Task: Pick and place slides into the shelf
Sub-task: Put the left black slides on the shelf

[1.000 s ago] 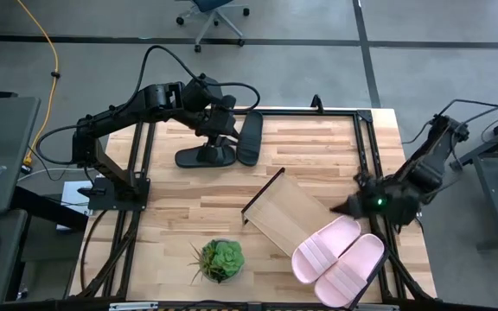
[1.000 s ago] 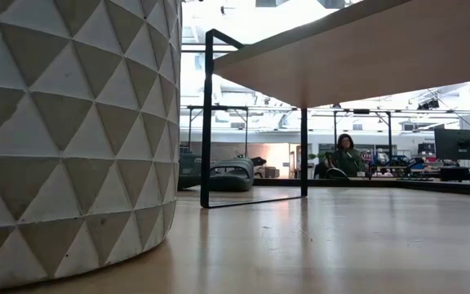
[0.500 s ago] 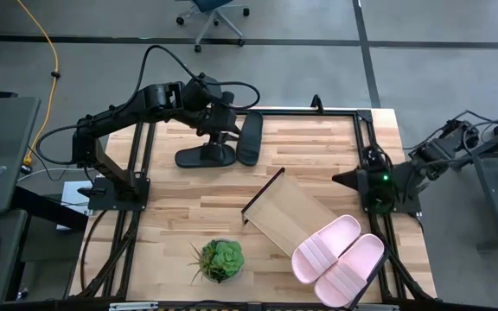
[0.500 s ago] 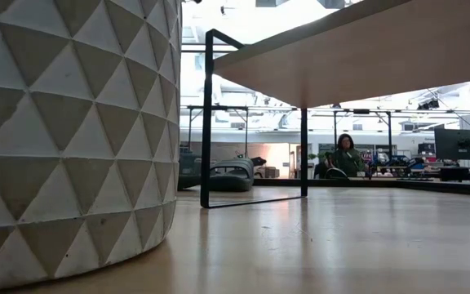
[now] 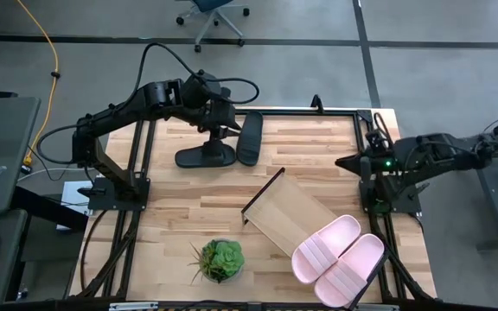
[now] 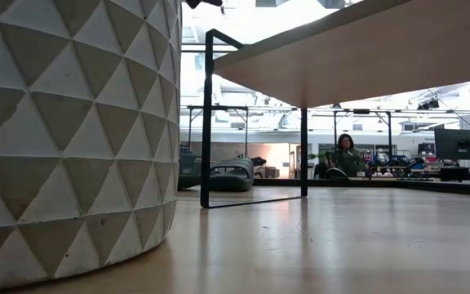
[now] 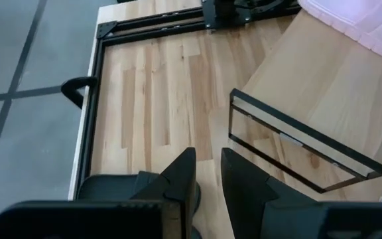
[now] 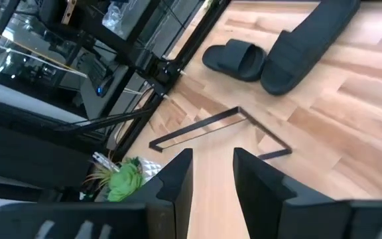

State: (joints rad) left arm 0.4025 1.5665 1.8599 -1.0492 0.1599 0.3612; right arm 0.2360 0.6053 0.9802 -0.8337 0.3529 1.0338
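Taking the shelf (image 5: 296,216) as landmark, a light-wood board in a thin black frame lying slantwise mid-table, the scene is read from the near edge outward. A potted plant (image 5: 220,258) stands just beside the shelf's near-left corner. The two pink slides (image 5: 340,259) lie side by side on the shelf's near-right end, so that pair is judged already placed. Beyond the shelf's far end, apart from it, the two black slides (image 5: 223,149) rest on the tabletop (image 5: 318,147): one flat on its sole, the other also flat, at an angle beside it.

The left gripper (image 7: 207,179) hangs over the black pair; its fingers are seen standing a narrow gap apart with nothing between them. The right gripper (image 8: 212,174) is held off to the shelf's right, near the table's right edge, its fingers parted and empty.

The slides are judged light, soft foam, somewhat springy. The wide ribbed strap is the likeliest hold.
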